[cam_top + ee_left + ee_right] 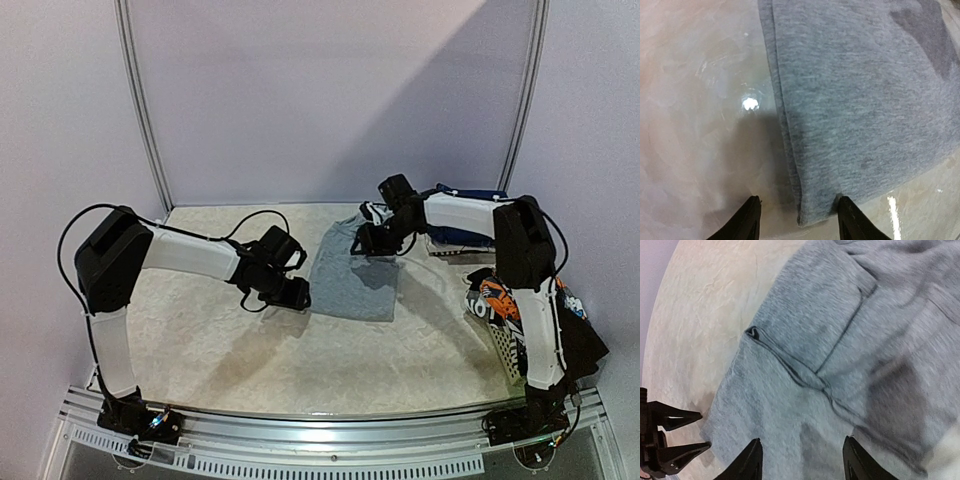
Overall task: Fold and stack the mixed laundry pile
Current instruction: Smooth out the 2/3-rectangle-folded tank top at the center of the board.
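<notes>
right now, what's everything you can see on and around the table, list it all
grey shirt: one, grey, lying partly folded at the table's middle
navy blue pieces: count unclear, navy, far right, behind the right arm
printed garment: one, orange-black-white, on top in the basket
black garment: one, black, hanging over the basket's right side
basket: one, white lattice, near right edge of the table
table: one, pale mottled cream
left end effector: one, black, open, fingers either side of the shirt's corner
right end effector: one, black, open, over the shirt's far part
</notes>
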Action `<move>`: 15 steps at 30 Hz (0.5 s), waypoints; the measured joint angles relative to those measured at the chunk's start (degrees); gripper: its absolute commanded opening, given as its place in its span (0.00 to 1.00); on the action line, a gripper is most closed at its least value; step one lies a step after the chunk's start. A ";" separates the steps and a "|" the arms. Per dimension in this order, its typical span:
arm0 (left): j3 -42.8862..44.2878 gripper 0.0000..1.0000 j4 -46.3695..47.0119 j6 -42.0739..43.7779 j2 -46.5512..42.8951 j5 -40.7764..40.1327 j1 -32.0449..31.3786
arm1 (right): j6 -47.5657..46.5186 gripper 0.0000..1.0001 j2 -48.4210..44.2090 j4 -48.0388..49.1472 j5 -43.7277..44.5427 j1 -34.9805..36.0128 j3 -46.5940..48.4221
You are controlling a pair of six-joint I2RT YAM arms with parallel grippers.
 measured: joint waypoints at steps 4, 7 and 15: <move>-0.46 0.51 -0.11 0.07 -0.50 -0.74 -0.09 | 2.01 0.62 -12.17 1.84 3.74 0.85 -13.00; -0.48 0.47 -0.04 0.04 -0.52 -0.79 -0.11 | 4.26 0.58 -20.87 3.43 5.14 1.64 -22.99; -0.70 0.39 0.26 0.13 -0.52 -0.48 -0.15 | 10.54 0.40 -31.63 8.04 4.00 3.65 -41.70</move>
